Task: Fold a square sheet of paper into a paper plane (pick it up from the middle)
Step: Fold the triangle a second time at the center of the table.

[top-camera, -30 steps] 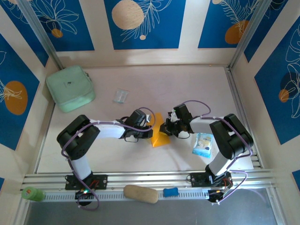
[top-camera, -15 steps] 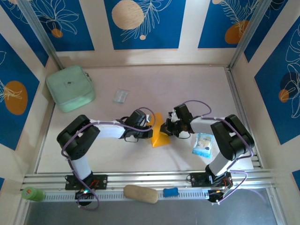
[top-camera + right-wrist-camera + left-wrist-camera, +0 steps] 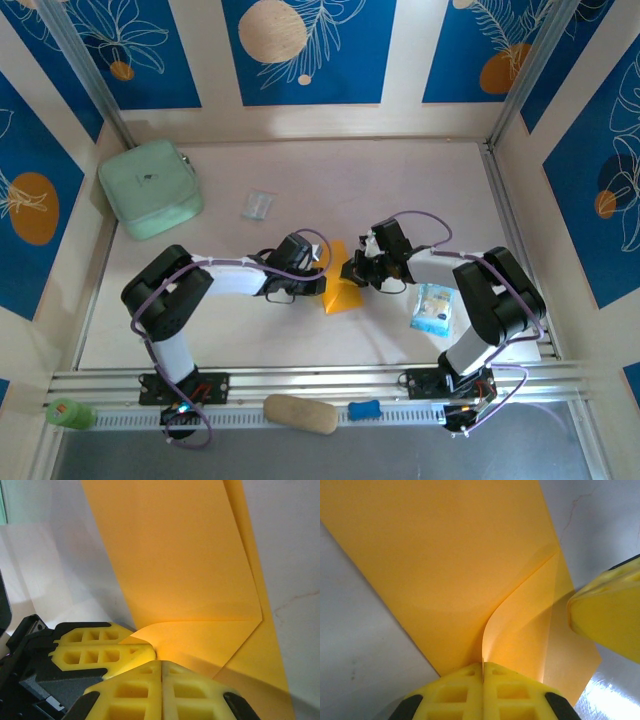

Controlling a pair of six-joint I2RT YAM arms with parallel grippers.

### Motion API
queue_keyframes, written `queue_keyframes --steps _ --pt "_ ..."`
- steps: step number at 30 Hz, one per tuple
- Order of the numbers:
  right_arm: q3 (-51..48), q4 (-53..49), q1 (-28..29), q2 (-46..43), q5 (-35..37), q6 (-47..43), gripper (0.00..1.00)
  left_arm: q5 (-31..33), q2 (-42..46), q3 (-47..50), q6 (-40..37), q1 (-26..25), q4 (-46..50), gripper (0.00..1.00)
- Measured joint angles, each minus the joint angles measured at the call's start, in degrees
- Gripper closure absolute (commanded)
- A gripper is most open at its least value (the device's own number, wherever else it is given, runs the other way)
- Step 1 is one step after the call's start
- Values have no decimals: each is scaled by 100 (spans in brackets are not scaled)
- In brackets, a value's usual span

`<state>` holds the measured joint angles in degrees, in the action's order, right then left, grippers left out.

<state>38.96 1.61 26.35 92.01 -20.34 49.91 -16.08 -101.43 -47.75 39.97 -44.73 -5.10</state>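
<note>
The square sheet of paper is orange-yellow and creased to a narrower shape, pointed at its far end, on the table between both arms. My left gripper is shut on its left edge. In the left wrist view a curled flap of the paper runs into the closed left gripper, and a yellow finger of the right one shows at the right. My right gripper meets it from the other side, shut on nothing. In the right wrist view the paper curls down to the left gripper, behind the closed right fingers.
A mint-green pouch lies at the back left, a small clear wrapper beside it. A blue-and-white packet lies under the right arm. A tan oval lump, a blue piece and a green roll rest on the front rail.
The right arm's elbow has drifted slightly to the right. Both grippers and the paper stay where they were.
</note>
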Motion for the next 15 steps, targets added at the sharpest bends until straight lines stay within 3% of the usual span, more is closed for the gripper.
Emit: queue_keyframes --steps 15 --pt "0 26 -11 125 -2 2 94 -2 -2 0 0 0 0 100"
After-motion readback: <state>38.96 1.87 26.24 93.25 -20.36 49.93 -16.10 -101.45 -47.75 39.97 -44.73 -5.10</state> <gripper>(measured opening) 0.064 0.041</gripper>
